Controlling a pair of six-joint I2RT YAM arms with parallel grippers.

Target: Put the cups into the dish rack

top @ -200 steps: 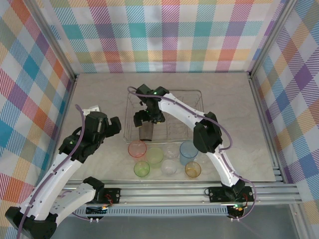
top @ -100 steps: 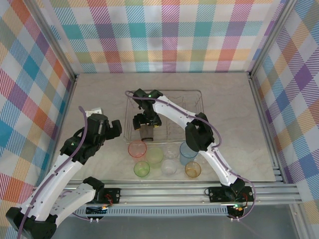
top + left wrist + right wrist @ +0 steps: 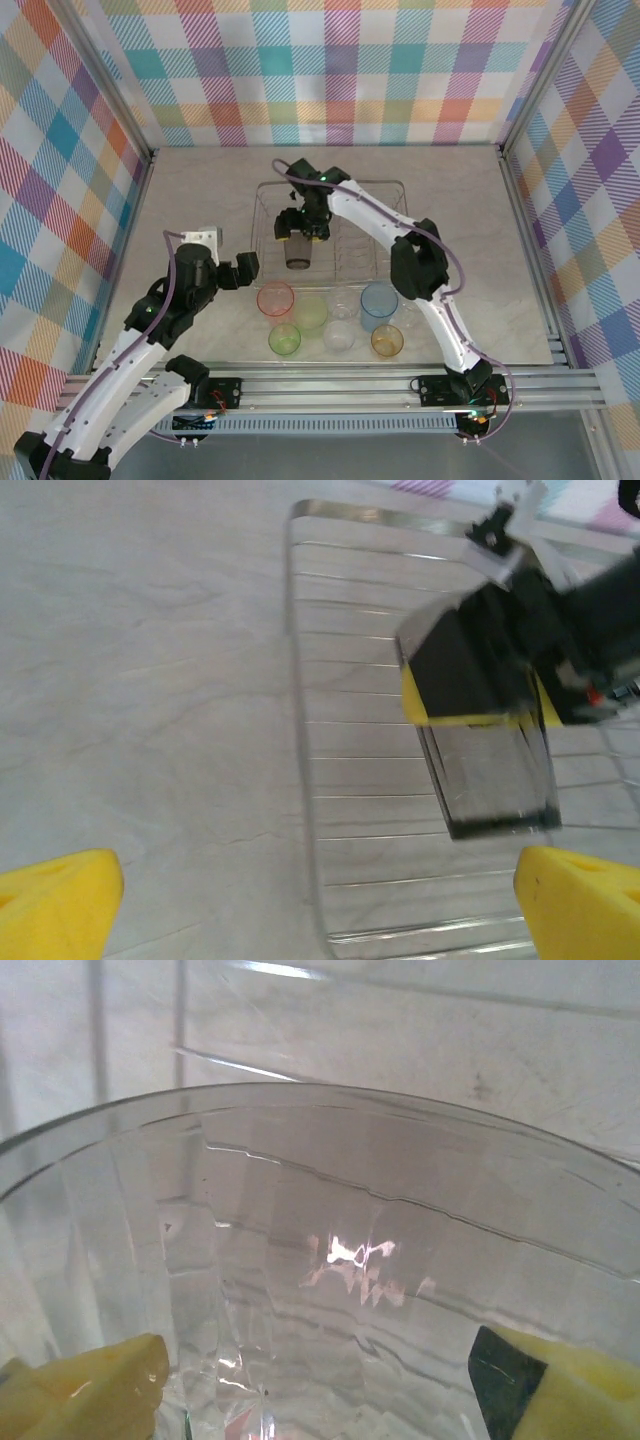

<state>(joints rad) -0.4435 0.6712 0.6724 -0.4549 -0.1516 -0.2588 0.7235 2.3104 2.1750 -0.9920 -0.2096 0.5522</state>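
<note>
The silver wire dish rack lies at mid-table. My right gripper reaches into its left half, shut on the smoky grey cup, which hangs base down just over the rack wires. In the right wrist view that cup sits between the yellow fingertips. My left gripper stands open left of the rack, near the pink-red cup; its view takes in the rack's rim and the grey cup. In front of the rack stand two green cups, a light blue, an orange and clear ones.
The loose cups crowd the table between the rack and the front rail. Checked cloth walls on metal posts close in the left, back and right. Bare marble table lies left of the rack and another stretch to its right.
The right gripper has drawn a little toward the back of the rack with the grey cup. The left gripper has swung right and nearer, coming down beside the pink-red cup.
</note>
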